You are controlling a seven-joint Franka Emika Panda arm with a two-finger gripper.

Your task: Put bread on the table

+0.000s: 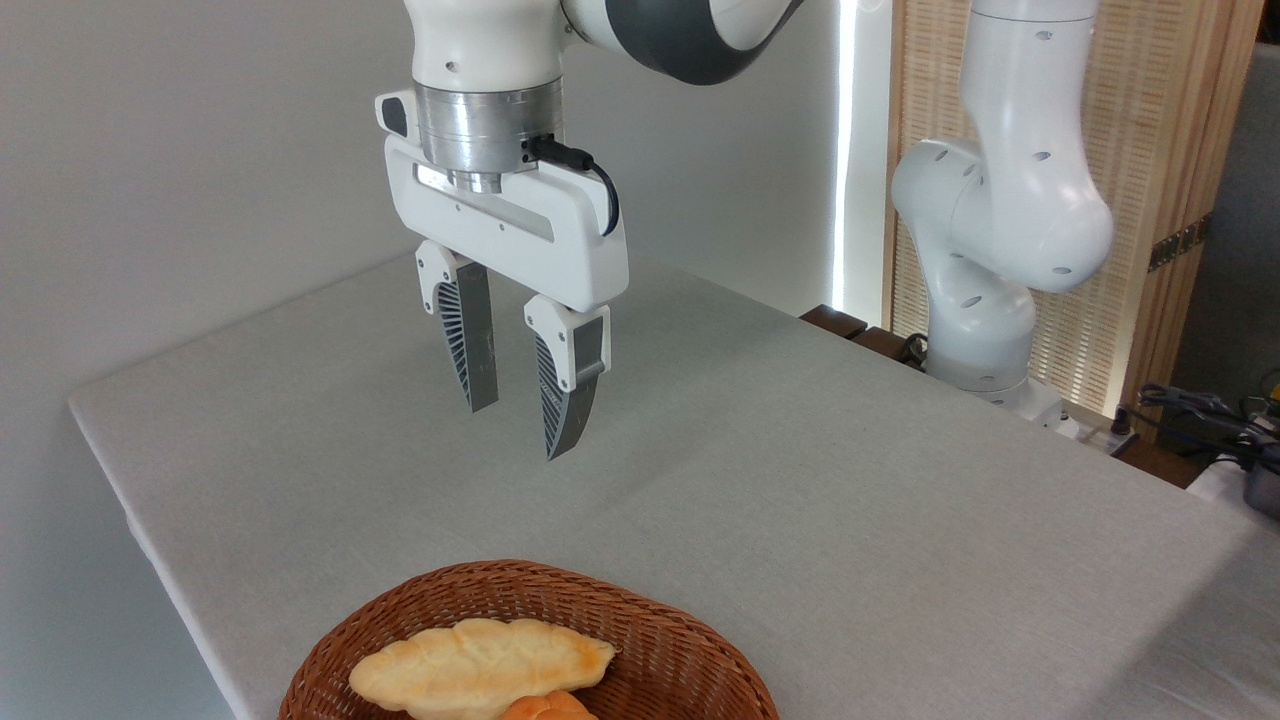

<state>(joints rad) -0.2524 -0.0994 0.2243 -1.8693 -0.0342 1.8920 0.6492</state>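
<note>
While the claw (pixel 518 430) hangs spread and empty, the bread (pixel 545 707) lies well below in the basket (pixel 680 650).

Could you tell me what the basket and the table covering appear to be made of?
The basket looks like woven wicker, brown with a slight sheen; its ribbed weave shows along the rim. The table seems covered in matte light-grey cloth, judging by its fine texture and soft edges.

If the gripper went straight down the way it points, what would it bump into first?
Most likely the bare table. The gripper hangs open and empty, pointing down at grey cloth, with nothing under it. The basket looks nearer the camera, out of its path, though depth is hard to judge.
</note>
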